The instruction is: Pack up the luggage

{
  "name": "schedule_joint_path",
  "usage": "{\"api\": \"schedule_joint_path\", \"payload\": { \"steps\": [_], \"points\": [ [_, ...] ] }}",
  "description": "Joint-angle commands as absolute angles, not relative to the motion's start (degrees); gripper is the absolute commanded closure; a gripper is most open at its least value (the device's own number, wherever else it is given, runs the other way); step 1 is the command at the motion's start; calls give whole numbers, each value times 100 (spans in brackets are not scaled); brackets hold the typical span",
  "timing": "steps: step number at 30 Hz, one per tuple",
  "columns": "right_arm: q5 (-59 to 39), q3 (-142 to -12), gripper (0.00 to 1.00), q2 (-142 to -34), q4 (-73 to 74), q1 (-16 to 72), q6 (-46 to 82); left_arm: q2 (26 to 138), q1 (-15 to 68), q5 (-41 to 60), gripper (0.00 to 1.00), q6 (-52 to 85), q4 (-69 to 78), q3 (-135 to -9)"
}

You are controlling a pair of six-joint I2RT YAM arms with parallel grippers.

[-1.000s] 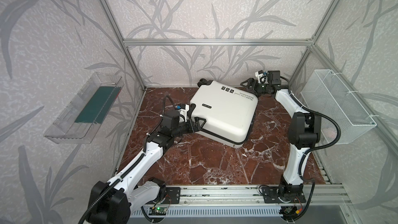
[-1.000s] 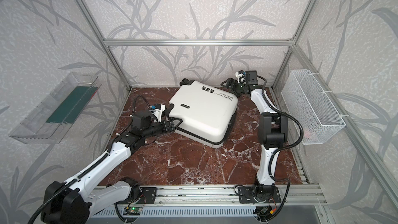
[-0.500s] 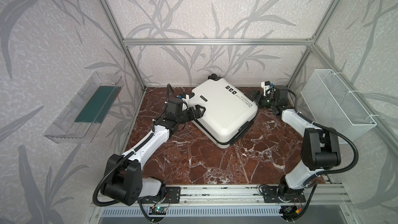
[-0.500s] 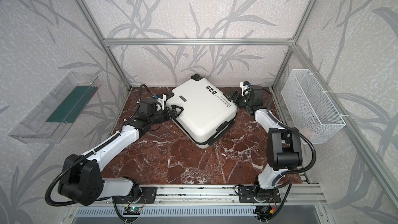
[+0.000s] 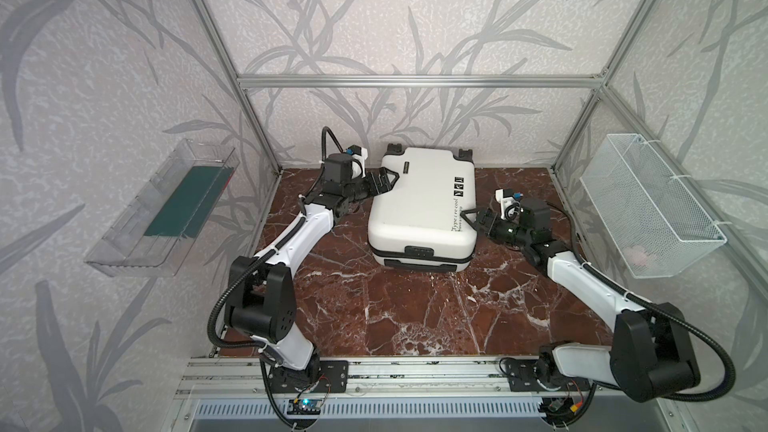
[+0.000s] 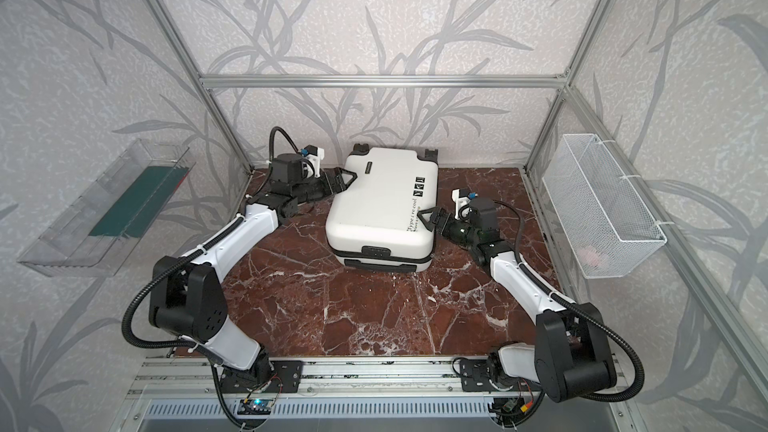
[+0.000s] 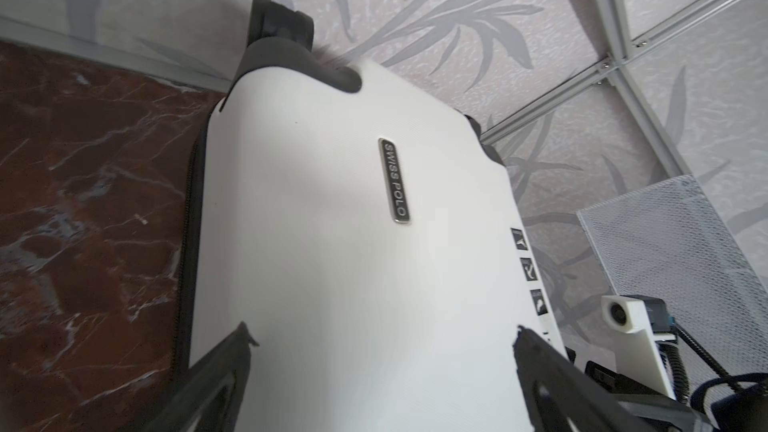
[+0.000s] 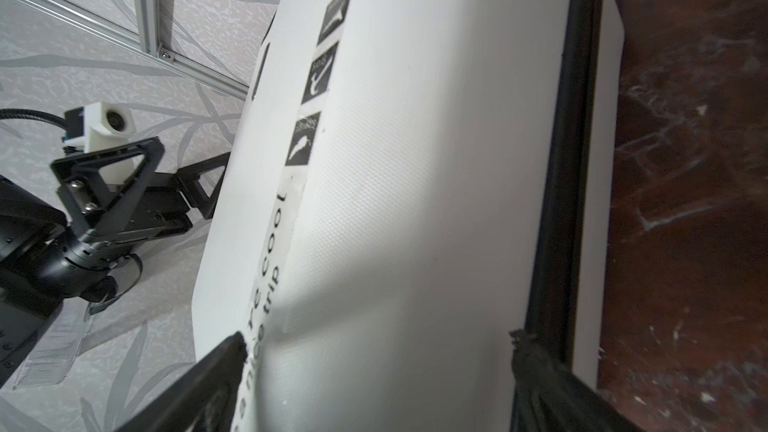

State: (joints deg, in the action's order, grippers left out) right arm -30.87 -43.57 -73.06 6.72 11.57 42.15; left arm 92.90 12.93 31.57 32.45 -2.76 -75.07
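Lying flat with its lid up, one luggage (image 5: pixel 422 201) sits on the marble floor (image 5: pixel 415 317) in the upper middle of both top views, its two wheels (image 5: pixel 465 154) toward the back wall. You flank it on both sides, which reads as bracing it square so it cannot slide while you find the zipper. Your left gripper (image 5: pixel 388 179) is at the luggage's upper-left corner, jaws spread wide; in the left wrist view its two fingers (image 7: pixel 220 371) stand apart with the white shell between them, holding nothing. Your right gripper (image 5: pixel 473 220) is at the right edge, beside the printed text (image 5: pixel 456 216), also spread wide; in the right wrist view one finger (image 8: pixel 208 376) shows over the lid and the other near the black seam (image 8: pixel 557 160). Whether any finger presses the shell, you cannot tell from these views. Counted: one luggage, two grippers, three black icon squares (image 5: pixel 458 189) on the lid, one logo plate (image 7: pixel 394 180), one wire basket (image 5: pixel 648 201) at the right edge with a pink thing (image 5: pixel 636 256) inside, and one clear tray (image 5: pixel 124 251) at the left edge holding a green thing (image 5: pixel 183 201).
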Motion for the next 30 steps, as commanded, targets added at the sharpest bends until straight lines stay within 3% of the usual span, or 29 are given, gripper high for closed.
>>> {"api": "schedule_joint_path", "payload": {
  "steps": [1, 9, 18, 30],
  "points": [
    [-2510, -4479, 1, -6984, -281, 1109, 3817, 9000, 1116, 3614, 1, 3122, -366, -7532],
    [-2801, -3906, 0, -6423, -437, 1063, 3393, 8342, 838, 3617, 1, 2952, -455, -6817],
    [-2773, -3164, 9, -5458, -443, 1063, 3287, 7871, 839, 3611, 1, 3146, -246, -5770],
    [-3729, -3062, 14, -5641, 160, 1063, 3568, 7429, 1419, 3744, 1, 3785, 506, -4909]
  ]
}}
